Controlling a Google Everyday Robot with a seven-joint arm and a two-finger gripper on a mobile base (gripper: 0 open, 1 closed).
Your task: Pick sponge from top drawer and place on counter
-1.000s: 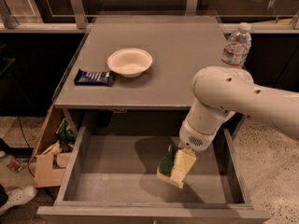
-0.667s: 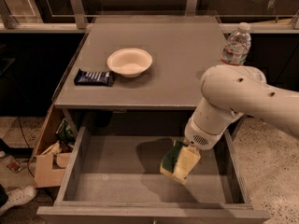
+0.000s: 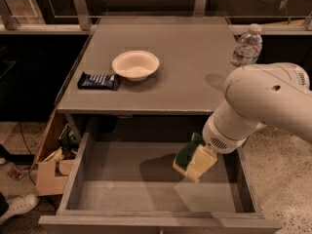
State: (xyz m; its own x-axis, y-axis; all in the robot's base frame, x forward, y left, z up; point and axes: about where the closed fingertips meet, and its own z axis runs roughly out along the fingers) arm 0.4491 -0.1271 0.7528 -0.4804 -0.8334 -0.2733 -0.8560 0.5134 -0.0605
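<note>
The top drawer (image 3: 77, 177) is pulled out wide below the counter (image 3: 185, 77). My gripper (image 3: 196, 164) hangs over the drawer's right half, on the end of the bulky white arm (image 3: 263, 101) that comes in from the right. It is shut on the sponge (image 3: 185, 156), whose dark green layer faces left and whose yellow foam shows underneath. The sponge is held clear of the drawer floor and throws a shadow to its left. The fingers are partly hidden behind the sponge and the wrist.
On the counter stand a white bowl (image 3: 135, 65), a dark blue snack wrapper (image 3: 98, 81) at the left edge and a water bottle (image 3: 246, 47) at the right edge. A cardboard box (image 3: 48, 172) and a shoe (image 3: 18, 206) lie on the floor to the left.
The gripper has risen and shifted slightly right with the sponge in it, lifting the sponge off the drawer floor. The arm has drawn back toward the right.
</note>
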